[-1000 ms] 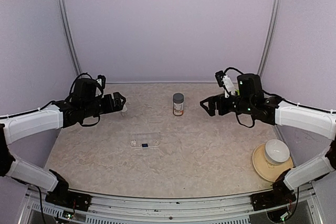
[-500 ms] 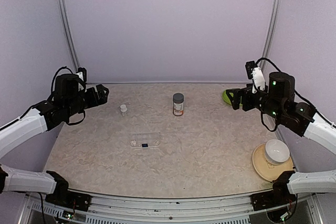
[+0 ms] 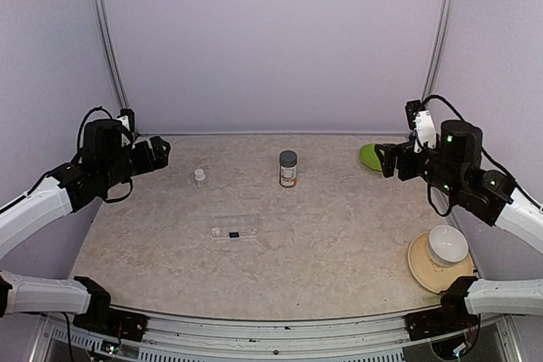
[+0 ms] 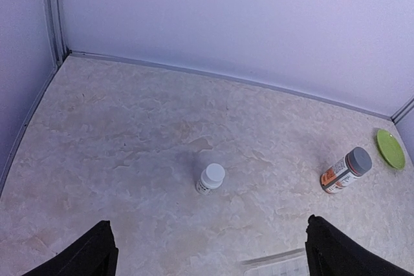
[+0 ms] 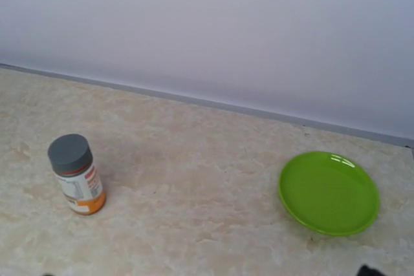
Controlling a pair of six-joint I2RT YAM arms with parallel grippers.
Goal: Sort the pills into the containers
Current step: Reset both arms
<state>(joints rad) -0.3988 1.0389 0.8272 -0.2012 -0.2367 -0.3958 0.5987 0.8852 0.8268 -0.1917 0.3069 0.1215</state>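
Marbled surface (image 3: 339, 243), my left wrist view crops the pill box (image 3: 235, 228), compartments (image 3: 246, 227) too faint to separate, one dark blue latch at the front, left gripper (image 3: 161, 152) and right gripper (image 3: 386, 161) both spread.

Three views of one table (image 3: 339, 243). The top camera, fixed high behind the arm bases (image 3: 106, 318), looks down and forward over the whole surface to the back wall (image 3: 271, 40). The left wrist camera, raised near the left edge, faces down and rightward across the far half at middle range. The right wrist camera, by the right edge, sits closest and looks down toward the far edge and the wall's foot. All three take in the bottle (image 3: 288, 169) and plate (image 3: 371, 156). The top and left wrist views also share the vial (image 3: 199, 176) and pill box (image 3: 235, 227), the box cut off at the left wrist frame's bottom.
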